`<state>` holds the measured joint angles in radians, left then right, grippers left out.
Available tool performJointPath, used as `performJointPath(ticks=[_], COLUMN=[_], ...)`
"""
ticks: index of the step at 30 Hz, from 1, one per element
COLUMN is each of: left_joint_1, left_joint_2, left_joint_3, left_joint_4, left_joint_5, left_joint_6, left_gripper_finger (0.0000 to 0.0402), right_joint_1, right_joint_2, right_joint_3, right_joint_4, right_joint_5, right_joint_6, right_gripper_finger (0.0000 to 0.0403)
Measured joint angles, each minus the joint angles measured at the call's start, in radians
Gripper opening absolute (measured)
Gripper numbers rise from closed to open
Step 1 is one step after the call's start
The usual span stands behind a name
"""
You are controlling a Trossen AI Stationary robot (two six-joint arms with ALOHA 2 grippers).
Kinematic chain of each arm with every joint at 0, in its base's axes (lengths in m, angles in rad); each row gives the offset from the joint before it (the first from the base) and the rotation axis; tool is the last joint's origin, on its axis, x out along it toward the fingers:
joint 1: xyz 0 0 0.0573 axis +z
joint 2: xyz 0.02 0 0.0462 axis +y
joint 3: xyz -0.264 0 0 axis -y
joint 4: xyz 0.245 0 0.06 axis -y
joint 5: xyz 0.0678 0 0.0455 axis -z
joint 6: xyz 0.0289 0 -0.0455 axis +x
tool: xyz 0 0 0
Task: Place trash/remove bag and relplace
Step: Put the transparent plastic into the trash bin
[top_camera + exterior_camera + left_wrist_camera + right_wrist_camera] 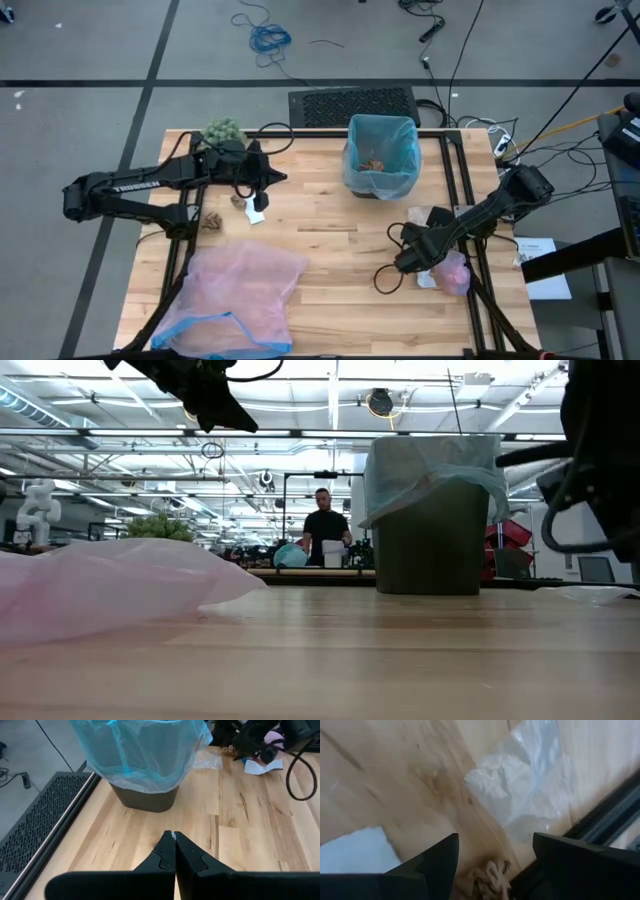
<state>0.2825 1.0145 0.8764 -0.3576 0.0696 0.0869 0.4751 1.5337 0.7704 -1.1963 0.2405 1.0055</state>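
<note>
The left hand (283, 179) hangs closed and empty near the bench's (330, 270) left edge, above brown and white trash (212, 220); a pink bag (240, 290) sprawls at the front-left corner. The light-blue bag (381, 150) lines the bin at the rear edge. By the right edge, the right hand (402, 262) gapes wide, holding nothing, over a brown scrap (487, 875) beside clear plastic (530, 785).

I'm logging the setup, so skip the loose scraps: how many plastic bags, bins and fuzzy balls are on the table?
plastic bags: 3, the light-blue bag lining the bin, the pink bag lying at the front-left corner and the bunched-up pink bag near the right edge
bin: 1
fuzzy green ball: 1
Total: 5
</note>
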Motion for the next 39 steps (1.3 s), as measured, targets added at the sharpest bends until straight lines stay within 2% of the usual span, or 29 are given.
performJointPath(ticks=[4,8,14,18,20,25,30,34,39], left_joint_1=[0.0,0.0,0.0,0.0,0.0,0.0,0.0,0.0,0.0], left_joint_2=[0.0,0.0,0.0,0.0,0.0,0.0,0.0,0.0,0.0], left_joint_3=[0.0,0.0,0.0,0.0,0.0,0.0,0.0,0.0,0.0], left_joint_4=[0.0,0.0,-0.002,-0.003,-0.004,-0.015,-0.022,-0.022,-0.032], left_joint_5=[0.0,0.0,0.0,0.0,0.0,0.0,0.0,0.0,0.0], left_joint_6=[0.0,0.0,-0.002,-0.002,-0.002,-0.003,-0.003,-0.002,-0.002], left_gripper_finger=[0.0,0.0,0.0,0.0,0.0,0.0,0.0,0.0,0.0], right_joint_1=[-0.008,-0.034,-0.09,-0.123,-0.124,-0.12,-0.112,-0.114,-0.114], right_joint_2=[0.0,-0.003,-0.003,0.0,0.001,0.001,0.0,-0.001,-0.002], right_joint_3=[-0.05,-0.098,-0.127,-0.13,-0.114,0.012,0.233,0.384,0.359], right_joint_4=[0.071,0.14,0.172,0.18,0.165,0.064,-0.074,-0.095,-0.13], right_joint_5=[0.024,0.034,0.076,0.109,0.116,0.097,0.078,0.082,0.098], right_joint_6=[-0.007,-0.025,-0.033,-0.046,-0.049,-0.049,-0.088,-0.128,-0.127], right_gripper_finger=[0.0239,0.0202,0.0121,0.0034,0.001,0.0001,0.0,0.0,0.0018])
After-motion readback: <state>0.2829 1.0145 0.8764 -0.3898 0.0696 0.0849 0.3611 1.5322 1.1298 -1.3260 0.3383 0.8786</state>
